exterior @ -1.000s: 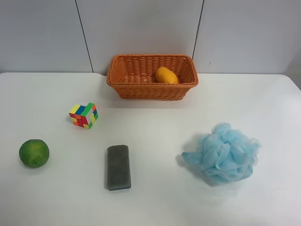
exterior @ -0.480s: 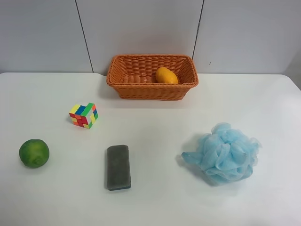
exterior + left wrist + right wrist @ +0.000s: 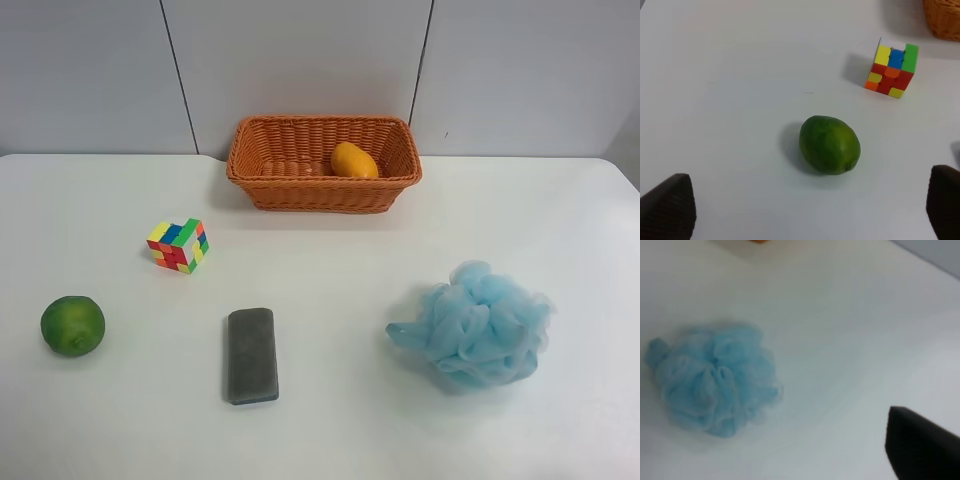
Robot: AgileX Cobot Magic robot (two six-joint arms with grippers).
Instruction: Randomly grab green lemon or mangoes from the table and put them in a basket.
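Note:
The green lemon lies on the white table at the exterior high view's left edge. It also shows in the left wrist view. My left gripper hangs above the table just short of the lemon, empty, with its dark fingertips wide apart. The orange-yellow mango lies inside the wicker basket at the back of the table. Of my right gripper only one dark finger shows, over bare table. Neither arm shows in the exterior high view.
A colourful cube stands between the lemon and the basket, and shows in the left wrist view. A grey sponge block lies at front centre. A blue bath pouf sits at the right and shows in the right wrist view.

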